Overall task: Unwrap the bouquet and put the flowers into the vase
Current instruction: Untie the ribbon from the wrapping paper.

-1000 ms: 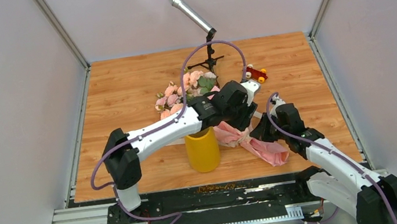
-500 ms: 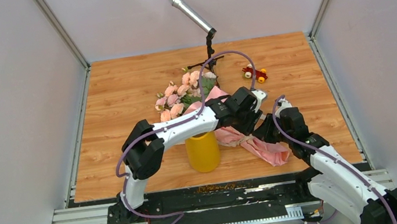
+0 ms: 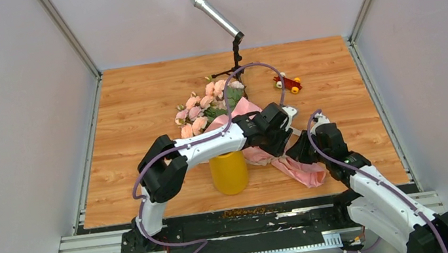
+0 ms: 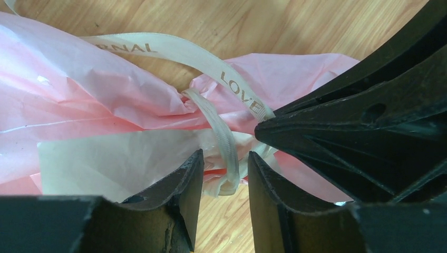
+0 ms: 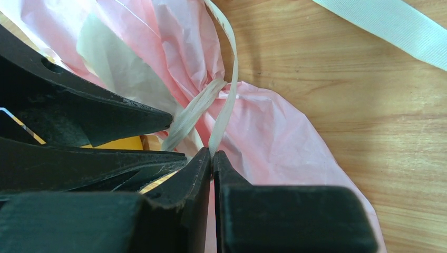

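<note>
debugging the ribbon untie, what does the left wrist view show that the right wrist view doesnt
Only the left wrist view: the lettering LOVE on one strand.

Only the right wrist view: a sliver of the yellow vase.

Both: a loop of ribbon standing between the parted jaws of the left gripper, the right gripper with its jaws shut on a thin ribbon strand, and the pink wrapping paper cinched by ribbon, lying on the wooden table.
</note>
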{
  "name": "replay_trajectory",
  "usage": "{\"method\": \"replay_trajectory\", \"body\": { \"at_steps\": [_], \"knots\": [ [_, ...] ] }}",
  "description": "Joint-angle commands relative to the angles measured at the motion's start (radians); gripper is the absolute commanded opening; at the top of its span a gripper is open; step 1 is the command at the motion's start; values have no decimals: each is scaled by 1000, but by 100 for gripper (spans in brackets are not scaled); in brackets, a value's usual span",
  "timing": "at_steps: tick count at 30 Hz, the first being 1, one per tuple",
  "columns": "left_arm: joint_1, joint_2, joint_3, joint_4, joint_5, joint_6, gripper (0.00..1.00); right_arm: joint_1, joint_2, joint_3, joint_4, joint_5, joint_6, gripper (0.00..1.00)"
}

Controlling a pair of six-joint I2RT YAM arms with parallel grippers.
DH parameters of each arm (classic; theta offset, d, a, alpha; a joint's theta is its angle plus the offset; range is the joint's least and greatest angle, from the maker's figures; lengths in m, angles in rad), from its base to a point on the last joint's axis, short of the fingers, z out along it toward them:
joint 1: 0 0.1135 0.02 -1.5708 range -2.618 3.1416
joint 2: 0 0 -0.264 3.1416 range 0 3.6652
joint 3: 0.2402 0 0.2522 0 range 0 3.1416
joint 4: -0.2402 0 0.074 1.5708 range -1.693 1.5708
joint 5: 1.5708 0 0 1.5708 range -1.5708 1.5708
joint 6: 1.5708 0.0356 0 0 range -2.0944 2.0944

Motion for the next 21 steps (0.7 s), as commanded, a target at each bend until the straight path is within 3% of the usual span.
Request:
{"method": "replay_trajectory", "body": {
  "at_steps": [1,4,11,21],
  "knots": [
    [-1,8,-18,56,31,-29,41,0,-3,-1,7,19,2,8],
    [-2,6,-23,73,44,-37,32,0,-3,-2,6,23,-2,8],
    [-1,-28,-20,104,51,-63,1,0,-11,-26,6,29,-1,7],
    [0,-39,40,97,36,-78,0,0,-21,-44,5,50,-5,7]
  ]
}}
